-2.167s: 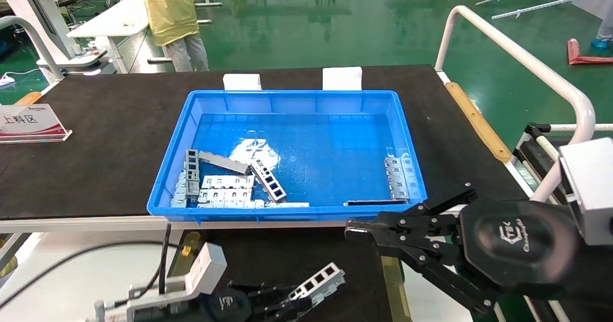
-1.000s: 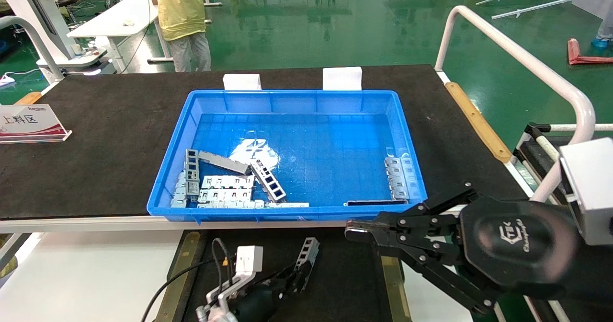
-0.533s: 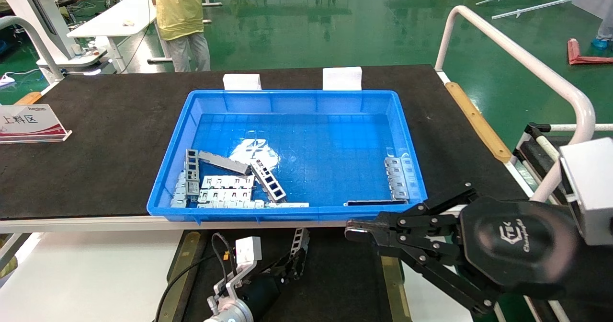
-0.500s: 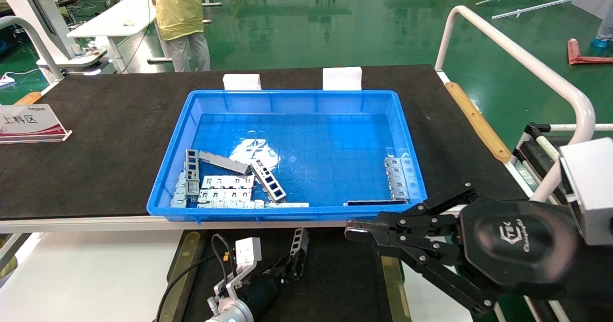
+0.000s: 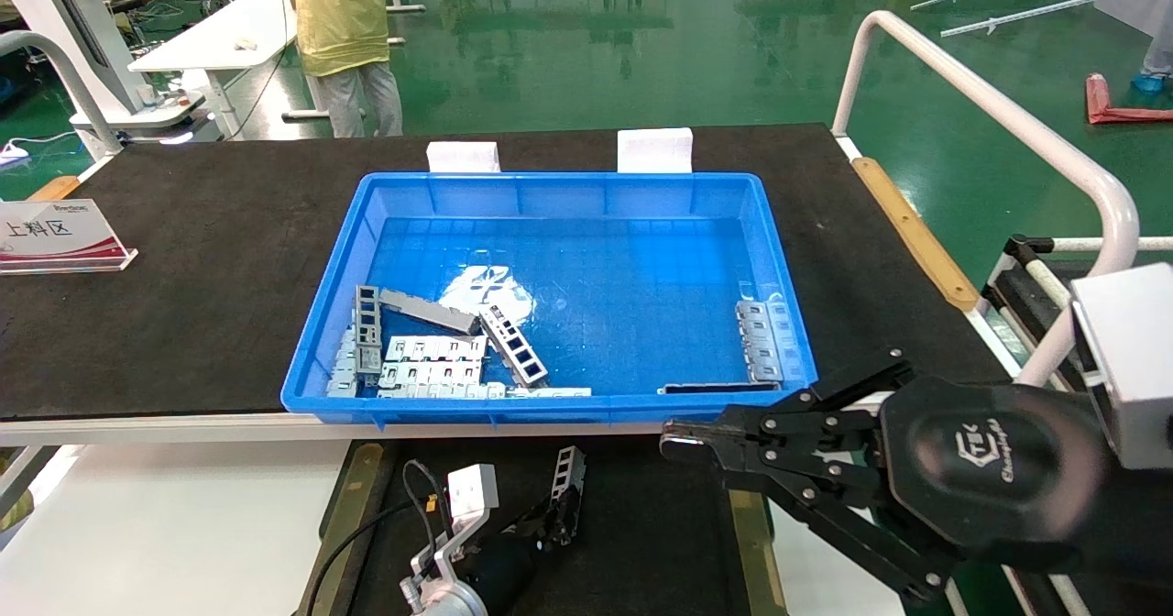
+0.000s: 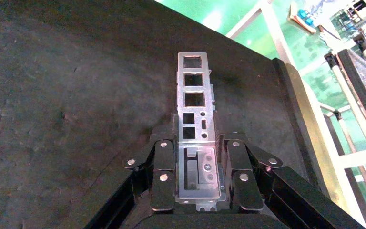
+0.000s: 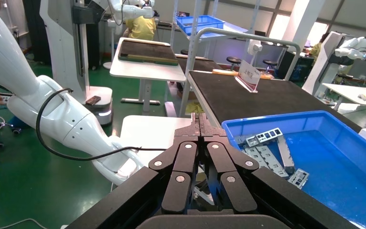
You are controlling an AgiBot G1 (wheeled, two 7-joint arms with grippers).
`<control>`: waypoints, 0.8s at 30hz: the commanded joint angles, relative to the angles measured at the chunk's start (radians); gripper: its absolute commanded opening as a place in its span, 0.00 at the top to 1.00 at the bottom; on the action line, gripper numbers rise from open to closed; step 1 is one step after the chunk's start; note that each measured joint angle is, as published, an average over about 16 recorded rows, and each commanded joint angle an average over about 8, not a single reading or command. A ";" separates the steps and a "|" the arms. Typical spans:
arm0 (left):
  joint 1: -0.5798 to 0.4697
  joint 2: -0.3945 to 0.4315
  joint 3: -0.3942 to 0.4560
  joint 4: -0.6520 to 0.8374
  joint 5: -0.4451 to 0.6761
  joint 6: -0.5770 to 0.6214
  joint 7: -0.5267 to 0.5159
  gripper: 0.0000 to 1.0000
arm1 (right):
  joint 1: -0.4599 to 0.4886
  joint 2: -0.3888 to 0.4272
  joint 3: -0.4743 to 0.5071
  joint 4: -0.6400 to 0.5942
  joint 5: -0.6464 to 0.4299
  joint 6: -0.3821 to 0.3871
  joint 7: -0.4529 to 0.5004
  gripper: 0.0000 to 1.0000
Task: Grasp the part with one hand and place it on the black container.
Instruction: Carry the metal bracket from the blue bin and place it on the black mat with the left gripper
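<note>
My left gripper (image 5: pixel 554 515) is shut on the part (image 5: pixel 565 474), a slim grey metal strip with a row of square cut-outs. It holds the part low over the black container (image 5: pixel 660 524), near its far edge. In the left wrist view the part (image 6: pixel 194 105) juts forward from between the fingers (image 6: pixel 163 162) over the black mat (image 6: pixel 66 105). My right gripper (image 5: pixel 674 442) is shut and empty, parked above the container's right brass bar (image 5: pixel 747 524); it also shows in the right wrist view (image 7: pixel 199 125).
The blue bin (image 5: pixel 550 405) stands on the black table just beyond the container, with several more metal parts (image 5: pixel 431 350) at its near left and some (image 5: pixel 765 341) at its near right. A white rail (image 5: pixel 990 103) runs along the right. A sign (image 5: pixel 55 231) stands far left.
My left gripper has swung the part from pointing forward-right to pointing forward, carried it toward the bin, and lowered it a good way. The right arm has not moved.
</note>
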 commanded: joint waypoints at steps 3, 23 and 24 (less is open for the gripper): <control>0.000 0.001 0.005 -0.003 -0.004 -0.004 -0.003 0.01 | 0.000 0.000 0.000 0.000 0.000 0.000 0.000 0.07; 0.012 -0.041 0.034 -0.035 0.000 0.033 0.004 0.00 | 0.000 0.001 -0.001 0.000 0.001 0.001 -0.001 0.00; 0.014 -0.050 0.037 -0.041 0.003 0.044 0.006 0.00 | 0.000 0.001 -0.001 0.000 0.001 0.001 -0.001 0.00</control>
